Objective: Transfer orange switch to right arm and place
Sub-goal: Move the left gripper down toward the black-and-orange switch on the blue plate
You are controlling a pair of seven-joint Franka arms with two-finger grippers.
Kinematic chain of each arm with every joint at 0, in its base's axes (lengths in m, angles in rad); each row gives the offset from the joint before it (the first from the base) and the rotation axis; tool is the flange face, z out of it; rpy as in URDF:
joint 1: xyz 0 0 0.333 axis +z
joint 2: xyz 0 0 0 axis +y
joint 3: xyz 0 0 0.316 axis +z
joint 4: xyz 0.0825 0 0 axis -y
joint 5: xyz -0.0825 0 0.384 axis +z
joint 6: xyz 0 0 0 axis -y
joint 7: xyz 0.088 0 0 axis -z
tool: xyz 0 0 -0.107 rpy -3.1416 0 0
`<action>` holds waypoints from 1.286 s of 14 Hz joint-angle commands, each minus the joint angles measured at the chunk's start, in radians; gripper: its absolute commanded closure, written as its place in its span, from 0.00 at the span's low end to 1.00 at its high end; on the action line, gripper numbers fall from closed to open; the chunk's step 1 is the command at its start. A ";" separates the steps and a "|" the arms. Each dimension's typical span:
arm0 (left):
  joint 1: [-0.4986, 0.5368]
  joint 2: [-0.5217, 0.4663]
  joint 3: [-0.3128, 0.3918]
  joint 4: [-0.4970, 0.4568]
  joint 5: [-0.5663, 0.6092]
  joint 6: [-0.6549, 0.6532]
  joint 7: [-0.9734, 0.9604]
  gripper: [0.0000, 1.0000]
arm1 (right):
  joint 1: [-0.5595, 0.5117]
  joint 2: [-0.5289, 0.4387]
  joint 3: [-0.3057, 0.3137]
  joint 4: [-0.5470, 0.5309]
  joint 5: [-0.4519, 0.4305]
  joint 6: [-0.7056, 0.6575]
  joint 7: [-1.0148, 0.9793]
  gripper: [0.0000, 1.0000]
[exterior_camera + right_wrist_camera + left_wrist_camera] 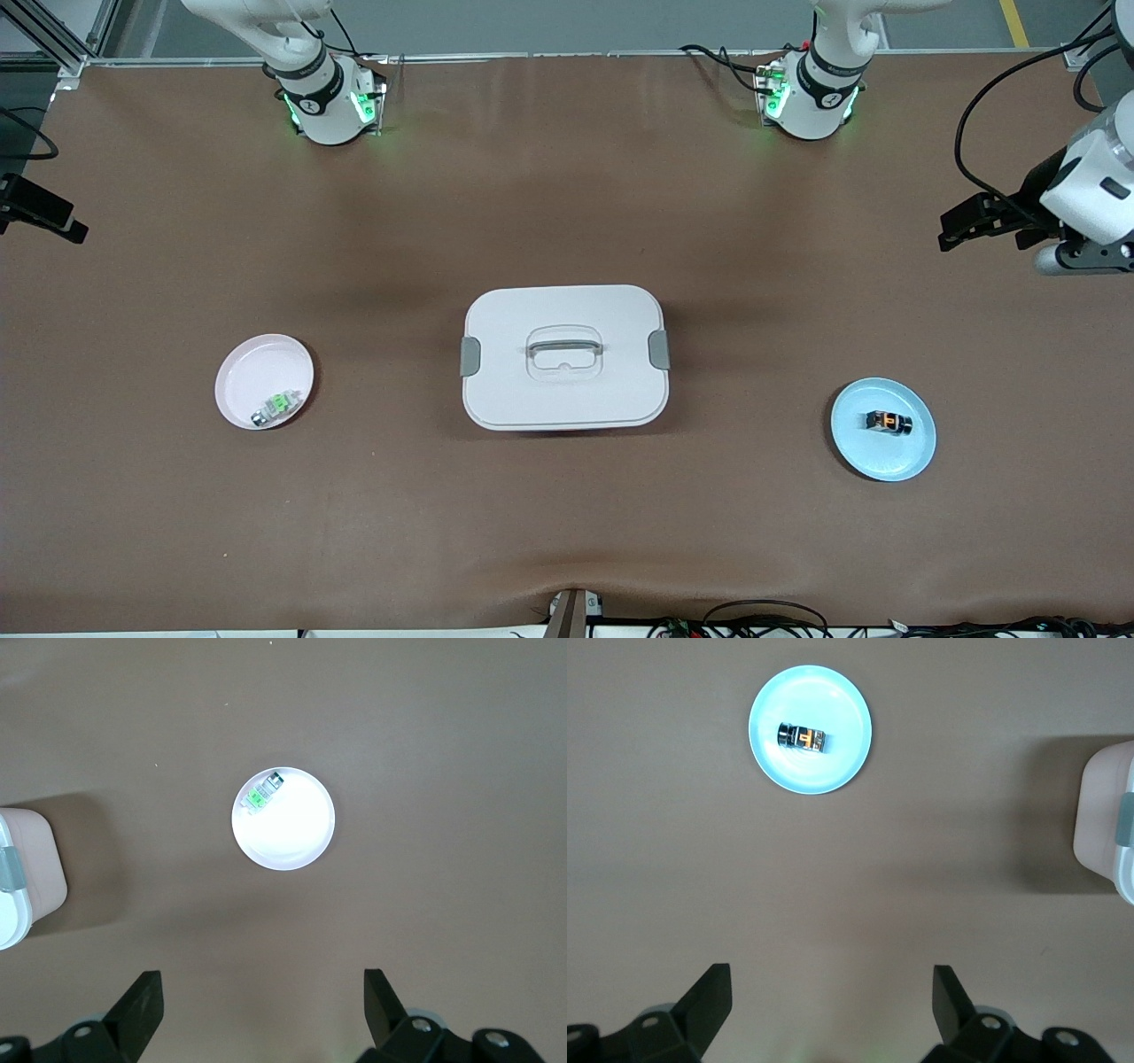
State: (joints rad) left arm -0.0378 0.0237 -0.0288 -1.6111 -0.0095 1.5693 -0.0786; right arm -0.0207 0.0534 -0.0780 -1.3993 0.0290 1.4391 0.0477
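The white lidded box (564, 357) is my landmark. Toward the left arm's end from it, the blue plate (912, 456) holds the orange switch (888, 422). I'd bring the left gripper (831, 1005), jaws apart, squarely over its short sides. The right gripper (263, 1008) waits, spread wide.

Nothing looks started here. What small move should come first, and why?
Probably the left gripper should descend toward the orange switch. The switch lies untouched on the blue plate at the left arm's end of the table, and that gripper hangs open above bare table, holding nothing. The right gripper waits open too.
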 commanded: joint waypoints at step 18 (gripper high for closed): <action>0.059 0.393 0.000 0.071 -0.004 0.241 0.125 0.00 | -0.005 -0.018 0.015 -0.015 0.005 -0.008 -0.019 0.00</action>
State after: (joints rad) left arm 0.0121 0.3569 -0.0279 -1.5744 -0.0095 1.7847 0.0212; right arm -0.0199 0.0534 -0.0735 -1.4004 0.0292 1.4293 0.0433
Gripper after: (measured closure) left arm 0.000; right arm 0.000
